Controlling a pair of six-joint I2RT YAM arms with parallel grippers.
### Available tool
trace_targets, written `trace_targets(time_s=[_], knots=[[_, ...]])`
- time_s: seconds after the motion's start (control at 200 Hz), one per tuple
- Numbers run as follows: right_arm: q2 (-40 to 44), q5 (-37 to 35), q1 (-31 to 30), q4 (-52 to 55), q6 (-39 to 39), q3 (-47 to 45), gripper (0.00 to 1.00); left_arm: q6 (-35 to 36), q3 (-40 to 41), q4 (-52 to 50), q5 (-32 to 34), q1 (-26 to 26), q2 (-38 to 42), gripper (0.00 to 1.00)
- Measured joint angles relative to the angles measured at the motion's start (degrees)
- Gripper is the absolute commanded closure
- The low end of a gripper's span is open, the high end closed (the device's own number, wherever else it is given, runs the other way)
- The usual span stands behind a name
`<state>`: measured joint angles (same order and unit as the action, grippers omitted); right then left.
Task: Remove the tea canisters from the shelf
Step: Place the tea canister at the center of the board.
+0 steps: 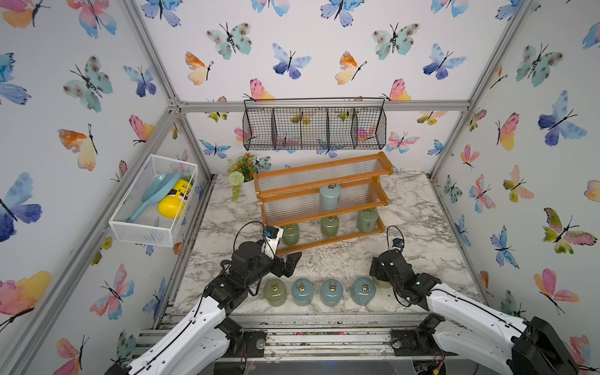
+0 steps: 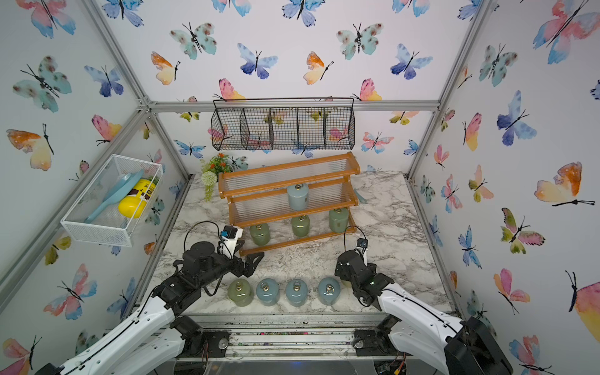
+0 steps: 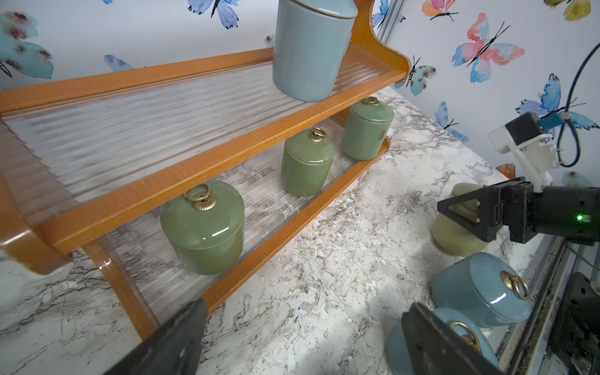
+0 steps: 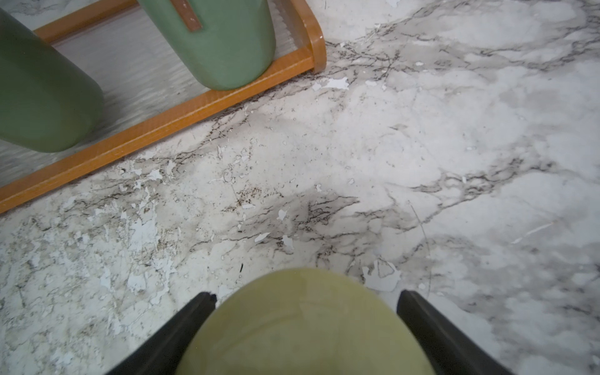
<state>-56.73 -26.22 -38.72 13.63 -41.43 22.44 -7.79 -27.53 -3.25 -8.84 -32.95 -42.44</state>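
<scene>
- Tea canisters, small glossy jars with domed lids and brass ring pulls, are split: four stand on the stepped orange-brown wooden shelf (image 1: 318, 165) with clear ribbed panels, and five on the white marble tabletop (image 1: 406, 227) in front of it.
- On the shelf's middle tier stands one pale blue canister (image 1: 330, 196).
- On its bottom tier stand three green canisters (image 1: 290, 233) (image 1: 329, 225) (image 1: 367, 220), spaced apart.
- Well in front of the shelf runs a row: one green canister (image 1: 275, 292), then three pale blue canisters (image 1: 302, 291) (image 1: 331, 292) (image 1: 363, 290).
- A pale yellow canister (image 4: 305, 334) ends that row, before the shelf's right end.
- The right gripper (image 4: 305, 293) straddles this yellow one with its jaws parted, and a sliver of marble shows beside one finger.
- The left gripper (image 1: 290, 263) hovers just before the shelf's left front corner, jaws spread wide and empty.
</scene>
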Motion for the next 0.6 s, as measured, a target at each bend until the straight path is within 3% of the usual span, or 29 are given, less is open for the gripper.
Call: trace_targets(time_s=[0.601], knots=[[1.1, 1.6, -0.4, 1.7, -1.6, 0.0, 0.04, -0.1, 0.2, 0.0, -0.2, 0.0, 0.0, 0.02]])
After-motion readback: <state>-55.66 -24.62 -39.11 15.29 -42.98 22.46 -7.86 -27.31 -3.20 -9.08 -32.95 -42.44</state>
